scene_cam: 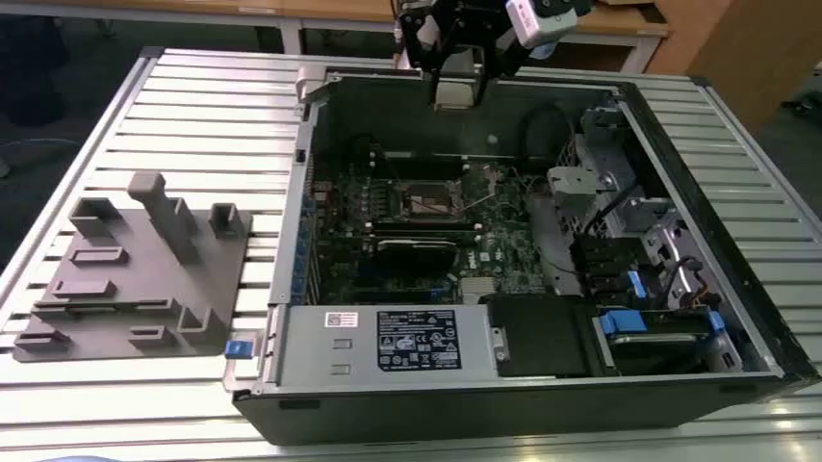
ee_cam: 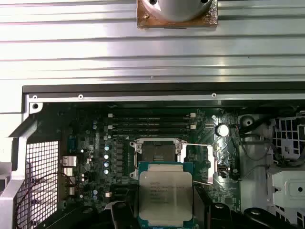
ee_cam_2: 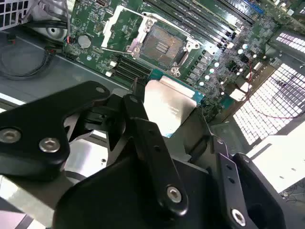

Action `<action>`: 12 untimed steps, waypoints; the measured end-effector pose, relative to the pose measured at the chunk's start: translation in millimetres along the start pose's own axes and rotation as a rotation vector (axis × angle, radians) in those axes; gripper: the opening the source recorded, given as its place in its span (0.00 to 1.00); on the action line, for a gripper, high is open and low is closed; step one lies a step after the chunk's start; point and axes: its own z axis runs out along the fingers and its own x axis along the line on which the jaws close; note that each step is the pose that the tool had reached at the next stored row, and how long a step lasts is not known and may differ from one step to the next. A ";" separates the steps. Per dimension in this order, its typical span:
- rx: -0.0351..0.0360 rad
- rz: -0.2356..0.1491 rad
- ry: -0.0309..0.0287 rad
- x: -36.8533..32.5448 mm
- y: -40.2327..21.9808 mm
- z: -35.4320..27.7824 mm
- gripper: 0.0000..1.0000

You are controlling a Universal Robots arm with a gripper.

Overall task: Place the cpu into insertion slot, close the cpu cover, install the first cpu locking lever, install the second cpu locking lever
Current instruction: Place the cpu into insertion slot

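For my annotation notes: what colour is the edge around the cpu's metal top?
The cpu edge is green; clearest in the first wrist view.

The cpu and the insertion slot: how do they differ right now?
The cpu has a dull silver top; the insertion slot is dark inside. The cpu is clamped in the hand, off the green board; the insertion slot sits on the green board, empty and uncovered. Both are square.

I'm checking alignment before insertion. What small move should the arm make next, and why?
Probably ease the cpu down toward the insertion slot. The gripper is shut on the cpu, above the case, and in the first wrist view the empty slot sits just past the cpu's edge.
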 end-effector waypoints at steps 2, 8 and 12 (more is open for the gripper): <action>0.0000 0.000 0.0000 0.0 0.0 0.0 0.54; 0.0000 0.000 0.0000 0.0 0.0 0.0 0.54; 0.0001 0.000 0.0001 0.0 -0.1 0.8 0.54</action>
